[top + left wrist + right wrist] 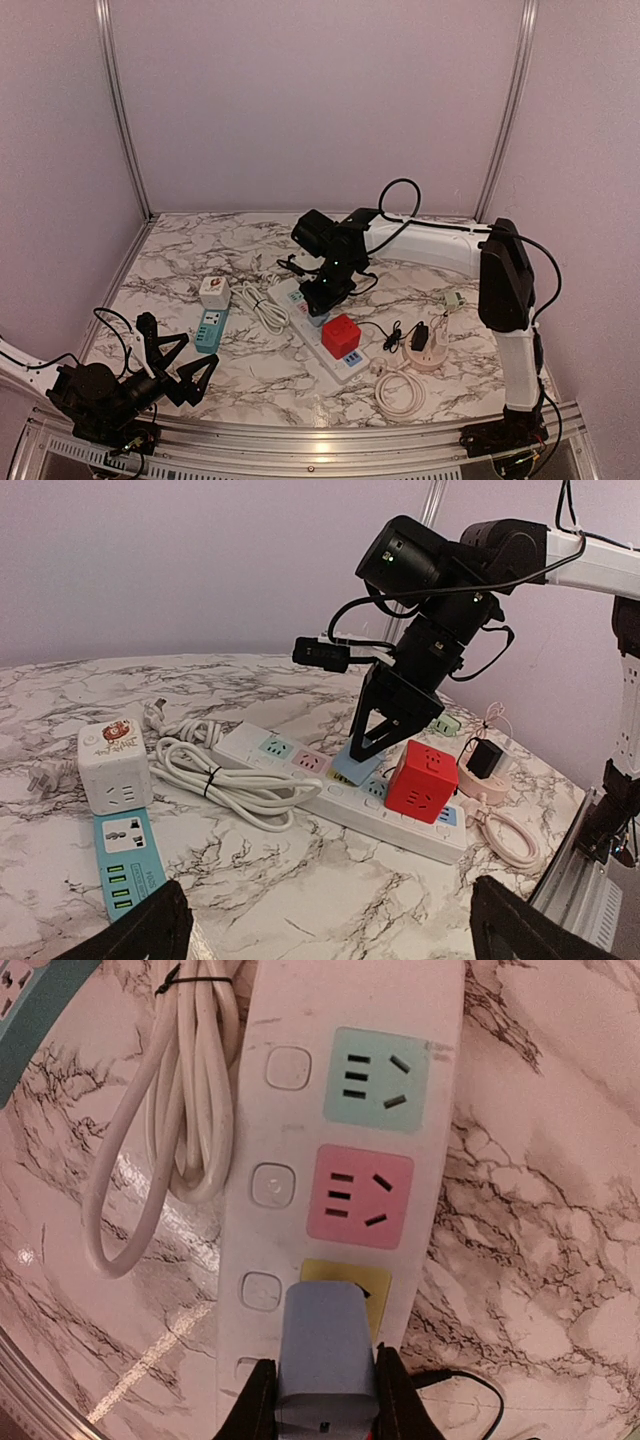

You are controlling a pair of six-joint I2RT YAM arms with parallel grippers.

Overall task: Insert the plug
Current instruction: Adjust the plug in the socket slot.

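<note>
A white power strip with coloured sockets lies mid-table; it also shows in the left wrist view and the right wrist view. My right gripper is shut on a blue plug, held tilted over the strip's yellow socket, below the pink socket and the green socket. The same plug shows low against the strip. A red cube adapter sits plugged in beside it. My left gripper is open and empty at the near left.
A coiled white cable lies left of the strip. A white cube and a teal strip are at the left. A round pink socket with a black charger and a white cable loop are at the right.
</note>
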